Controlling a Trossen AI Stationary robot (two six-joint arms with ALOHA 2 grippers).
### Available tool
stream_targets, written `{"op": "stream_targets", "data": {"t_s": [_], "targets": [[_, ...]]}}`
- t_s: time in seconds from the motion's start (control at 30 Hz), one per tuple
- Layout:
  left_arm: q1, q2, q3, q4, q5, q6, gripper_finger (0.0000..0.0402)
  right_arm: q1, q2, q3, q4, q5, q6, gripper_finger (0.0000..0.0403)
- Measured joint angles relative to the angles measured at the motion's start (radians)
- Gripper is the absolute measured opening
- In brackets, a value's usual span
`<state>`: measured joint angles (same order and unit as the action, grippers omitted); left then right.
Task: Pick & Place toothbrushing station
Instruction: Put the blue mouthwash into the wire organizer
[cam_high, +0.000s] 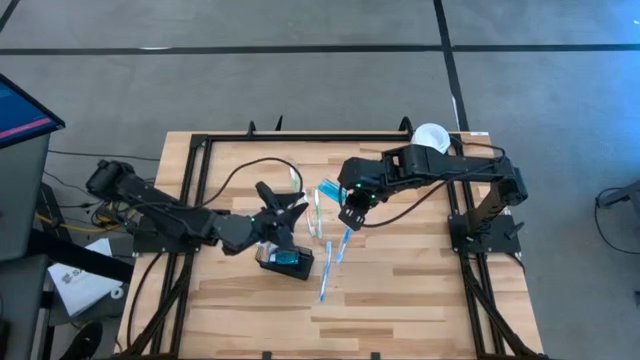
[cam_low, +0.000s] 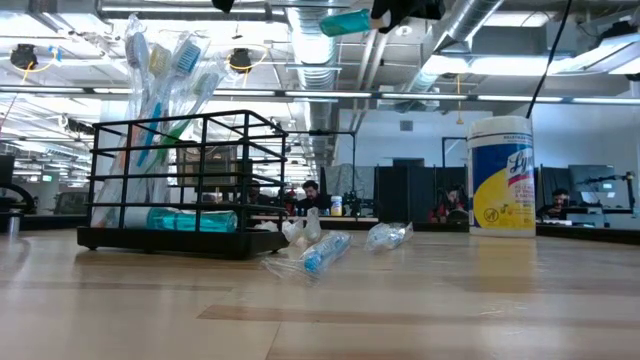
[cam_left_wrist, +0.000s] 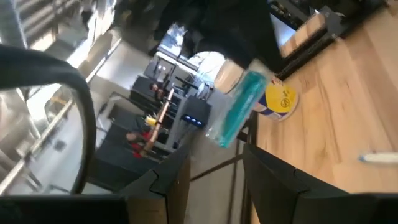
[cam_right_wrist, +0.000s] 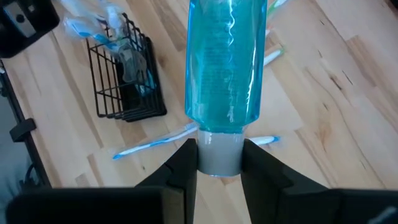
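Observation:
The toothbrushing station (cam_high: 285, 258) is a black wire holder standing on its base on the wooden table, left of centre. Toothbrushes stand in the station (cam_low: 180, 180) and a teal tube lies in it. My right gripper (cam_right_wrist: 217, 149) hangs above the table's middle, shut on a blue toothpaste tube (cam_right_wrist: 227, 59); the tube (cam_low: 345, 20) shows high up in the low view. My left gripper (cam_high: 292, 210) hovers just beyond the station, pointing level, open with nothing between its fingers (cam_left_wrist: 273, 177). Wrapped toothbrushes (cam_high: 328, 272) lie loose on the table. My right gripper pinches the tube's grey cap end (cam_right_wrist: 219, 155) between its two fingers. The fingers slant down from above and lie across the tube. The blue body reaches out sideways from the fingertips, and the whole tube is lifted clear of the table.
A yellow-and-white wipes canister (cam_low: 500, 175) with a white lid (cam_high: 431, 135) stands at the table's far right. Further wrapped toothbrushes (cam_low: 320, 250) lie right of the station. Black frame rails (cam_high: 195, 200) run along the table's left and right sides.

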<state>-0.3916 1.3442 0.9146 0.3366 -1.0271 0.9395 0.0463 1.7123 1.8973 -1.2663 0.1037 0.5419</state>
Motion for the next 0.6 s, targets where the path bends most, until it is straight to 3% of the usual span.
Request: {"op": "stream_targets", "data": {"t_s": [0.6], "targets": [[-0.040, 0.162, 0.056, 0.056, -0.091, 0.313, 0.0140, 0.018, 0.000, 0.000, 0.060, -0.046, 0.000, 0.0084]]}}
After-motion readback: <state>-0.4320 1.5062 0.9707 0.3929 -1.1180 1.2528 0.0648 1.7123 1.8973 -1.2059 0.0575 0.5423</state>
